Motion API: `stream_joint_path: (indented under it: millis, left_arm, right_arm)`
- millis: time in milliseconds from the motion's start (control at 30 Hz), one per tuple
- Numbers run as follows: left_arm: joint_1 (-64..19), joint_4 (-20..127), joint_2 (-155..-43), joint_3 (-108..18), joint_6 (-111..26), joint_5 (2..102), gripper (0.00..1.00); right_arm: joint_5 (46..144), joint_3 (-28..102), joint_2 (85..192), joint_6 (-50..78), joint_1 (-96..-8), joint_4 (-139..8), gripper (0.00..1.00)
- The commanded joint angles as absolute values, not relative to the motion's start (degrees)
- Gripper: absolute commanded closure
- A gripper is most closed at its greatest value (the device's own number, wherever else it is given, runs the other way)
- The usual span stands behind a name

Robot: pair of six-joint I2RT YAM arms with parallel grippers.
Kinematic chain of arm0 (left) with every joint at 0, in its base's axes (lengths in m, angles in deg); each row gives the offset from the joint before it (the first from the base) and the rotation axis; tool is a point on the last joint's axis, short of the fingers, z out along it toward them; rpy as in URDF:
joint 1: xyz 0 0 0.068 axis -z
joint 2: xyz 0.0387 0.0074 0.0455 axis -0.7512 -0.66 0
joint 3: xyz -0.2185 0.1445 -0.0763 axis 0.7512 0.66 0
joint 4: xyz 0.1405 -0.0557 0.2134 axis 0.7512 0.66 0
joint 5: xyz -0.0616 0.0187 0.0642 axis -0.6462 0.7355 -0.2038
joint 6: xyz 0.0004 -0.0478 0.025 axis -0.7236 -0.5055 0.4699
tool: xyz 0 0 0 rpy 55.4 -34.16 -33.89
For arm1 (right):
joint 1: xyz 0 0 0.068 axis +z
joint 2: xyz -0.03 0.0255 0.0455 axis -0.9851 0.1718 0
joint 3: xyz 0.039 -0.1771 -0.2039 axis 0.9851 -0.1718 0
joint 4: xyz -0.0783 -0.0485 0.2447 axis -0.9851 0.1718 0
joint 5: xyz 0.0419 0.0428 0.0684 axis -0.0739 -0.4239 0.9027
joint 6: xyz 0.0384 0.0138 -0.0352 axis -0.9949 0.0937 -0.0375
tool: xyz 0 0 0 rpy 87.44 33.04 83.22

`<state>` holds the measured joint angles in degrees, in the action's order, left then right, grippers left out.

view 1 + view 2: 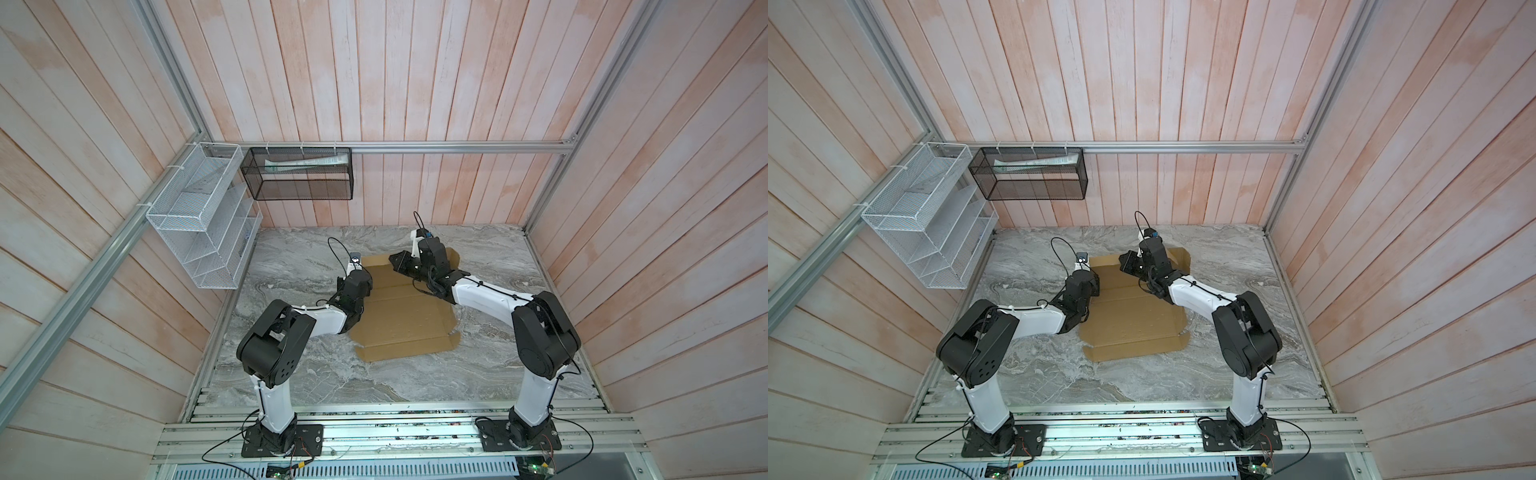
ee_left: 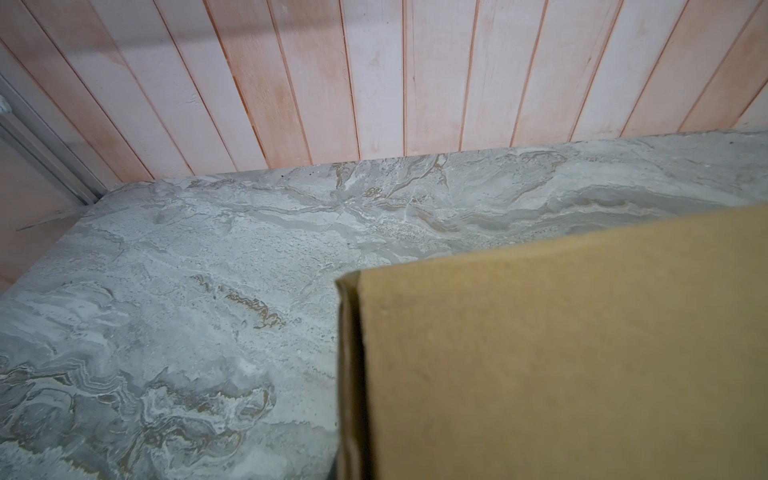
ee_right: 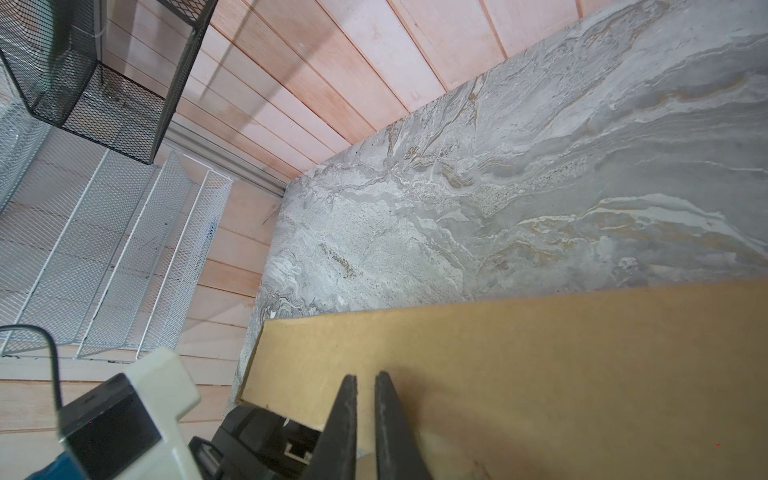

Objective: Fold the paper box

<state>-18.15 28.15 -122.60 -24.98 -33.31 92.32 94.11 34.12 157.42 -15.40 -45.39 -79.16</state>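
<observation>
one paper box [image 1: 403,320] lies under right gripper [image 3: 365,378], beside left gripper [image 1: 362,277].

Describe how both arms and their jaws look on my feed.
The left arm and right arm match: white shells on the links, bulky black joint housings, black base plates. Thin black cables run along them, held by white ties. The right jaws are slim black tapered blades.
</observation>
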Motion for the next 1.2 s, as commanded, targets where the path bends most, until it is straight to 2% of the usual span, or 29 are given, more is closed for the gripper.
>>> stream_joint_path:
  millis: [0,100,267,733,1167]
  left_arm:
    - [-18.20,29.49,-123.94,-25.97,-33.09,93.46,0.96]
    - [-18.20,29.29,-123.85,-25.59,-33.09,93.56,1.00]
    - [-17.94,26.53,-122.35,-23.07,-32.65,93.12,1.00]
    - [-17.43,20.55,-116.54,-13.06,-32.00,89.00,1.00]
    - [-16.88,18.18,-114.18,-9.31,-29.25,87.77,1.00]
  right_arm:
    - [94.76,33.20,158.76,-15.49,-45.57,-77.99,0.87]
    - [94.76,33.30,158.40,-15.49,-45.55,-77.95,0.87]
    - [94.94,33.61,156.88,-14.98,-45.58,-77.51,0.87]
    - [92.74,39.70,154.26,-7.36,-45.04,-70.61,0.74]
    - [93.26,40.78,158.37,-7.46,-43.21,-71.69,0.74]
